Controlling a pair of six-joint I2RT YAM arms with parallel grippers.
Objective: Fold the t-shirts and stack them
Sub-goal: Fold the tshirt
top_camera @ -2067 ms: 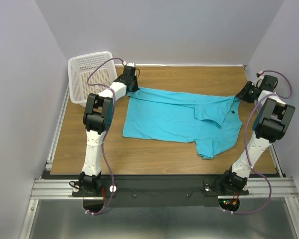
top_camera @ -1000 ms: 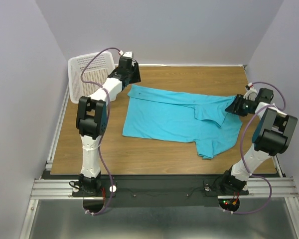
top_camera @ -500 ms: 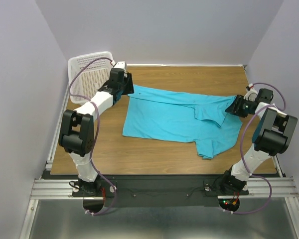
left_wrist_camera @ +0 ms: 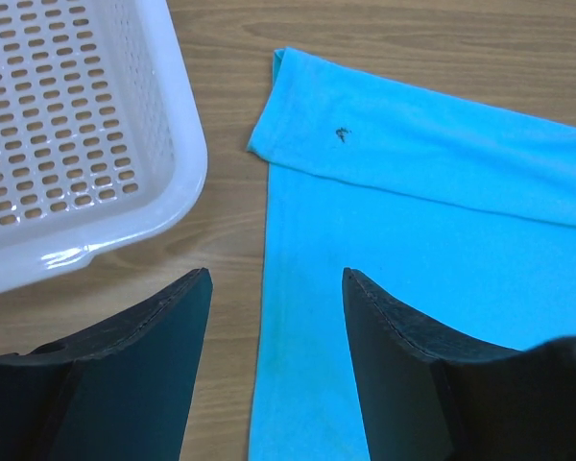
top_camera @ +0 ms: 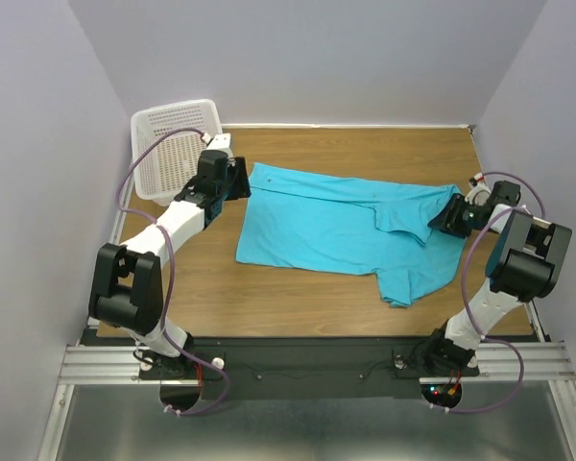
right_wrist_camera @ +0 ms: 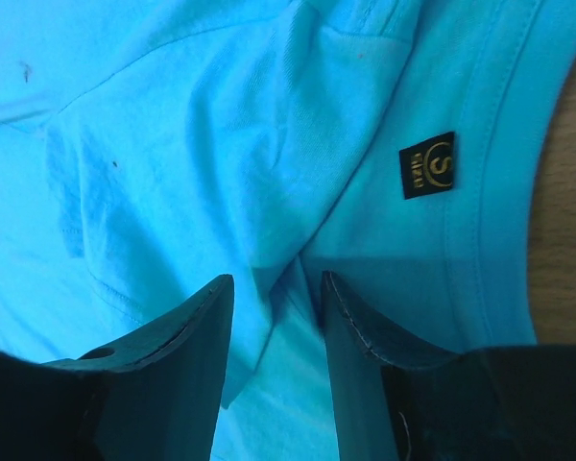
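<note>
At the shirt's far-left corner, left gripper (left_wrist_camera: 274, 288) stands wide open, holding nothing. The gap frames bare wooden table (left_wrist_camera: 232, 223) and the straight edge of the turquoise shirt (left_wrist_camera: 413, 192). It is well above the cloth, not touching it.

Right gripper (right_wrist_camera: 274, 280): fingers moderately apart over the shirt's right end, with a raised fold of cloth in the gap. Not clamped. I cannot tell whether the pads touch the fabric.

Wrist views only: a small dark mark (left_wrist_camera: 341, 133) on a folded-over strip of the shirt, and a black square label (right_wrist_camera: 428, 164) with a gold emblem at the neckline.

Overhead only: the shirt lies spread across the table's middle, one sleeve pointing toward the near edge. The right wrist covers its collar end.

The white perforated basket (top_camera: 173, 144) sits at the far-left corner, just beside the left gripper and apart from the shirt.
</note>
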